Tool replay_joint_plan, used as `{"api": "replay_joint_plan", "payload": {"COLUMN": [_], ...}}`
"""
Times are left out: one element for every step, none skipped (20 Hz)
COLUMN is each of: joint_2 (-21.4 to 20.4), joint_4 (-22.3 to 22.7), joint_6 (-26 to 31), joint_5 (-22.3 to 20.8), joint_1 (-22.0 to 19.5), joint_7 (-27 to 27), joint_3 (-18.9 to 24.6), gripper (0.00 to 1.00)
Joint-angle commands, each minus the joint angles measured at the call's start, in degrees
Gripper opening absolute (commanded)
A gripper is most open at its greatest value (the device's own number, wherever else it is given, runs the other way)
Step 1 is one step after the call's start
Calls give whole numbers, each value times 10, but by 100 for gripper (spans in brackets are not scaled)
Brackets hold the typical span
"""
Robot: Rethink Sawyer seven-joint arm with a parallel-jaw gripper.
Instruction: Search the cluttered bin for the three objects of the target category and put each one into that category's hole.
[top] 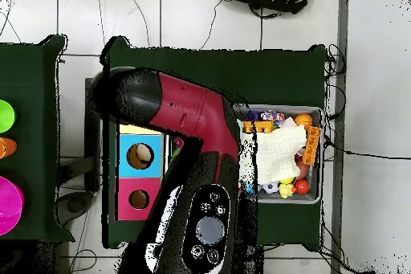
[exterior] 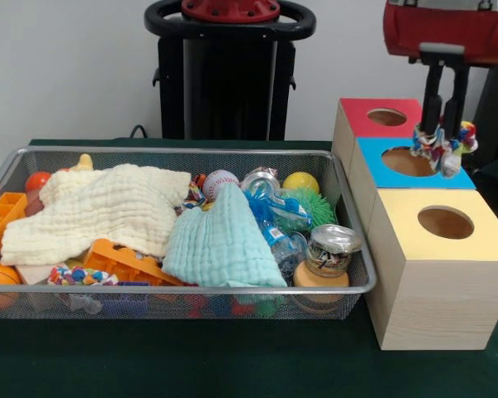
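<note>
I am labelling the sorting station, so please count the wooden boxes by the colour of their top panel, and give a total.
Red-topped box: 1
Blue-topped box: 1
Yellow-topped box: 1
Total: 3

No legible text, label, brand or number anywhere; jar (exterior: 331, 249) label too blurred to read.
</note>
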Motion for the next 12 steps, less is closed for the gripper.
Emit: {"api": "replay_joint_plan", "payload": {"joint_2": [-7,-12,-16,-19,-21,-23,-25,-27,-30,-33,-35,-38], "joint_4": [150,160,166,171,175,180,187,194,206,215,224,231], "joint_6": [-51,-59,-64,-70,-74,-80,-87,-97,-110,-121,-131,-138], "joint_5": [26,30,33,34,34,34,34,34,36,36,38,38], "joint_1": [-8,-2,4,11,17,20,22,21,18,17,15,15], "joint_7": [105,110,118,125,129,129,127,121,115,109,104,102], "joint_3": [57,58,56,54,51,50,51,53,59,63,67,69], "gripper": [0,0,0,0,0,0,0,0,0,0,0,0]}}
